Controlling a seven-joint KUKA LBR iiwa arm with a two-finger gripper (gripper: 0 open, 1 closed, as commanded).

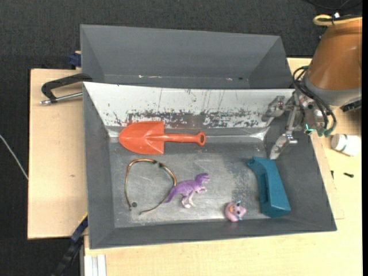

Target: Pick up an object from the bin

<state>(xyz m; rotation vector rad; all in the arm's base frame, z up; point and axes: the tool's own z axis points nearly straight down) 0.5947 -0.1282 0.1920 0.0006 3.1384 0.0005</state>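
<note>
Grey bin (172, 56). Gripper (280, 145) at its right wall; whether open or clenched cannot be told. Orange shovel (155, 138) well left. Teal block (271, 188) just beneath, nearest. Wire hoop (155, 163) far lower-left. Purple dinosaur (188, 188) lower-left. Pink figure (234, 211) below, beside block.

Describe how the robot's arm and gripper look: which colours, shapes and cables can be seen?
A rounded, glossy orange-brown cover sits on the wrist. Next to it is the gripper, built of pale grey metal parts. Dark cables loop beside it, with a small green piece among them.
</note>
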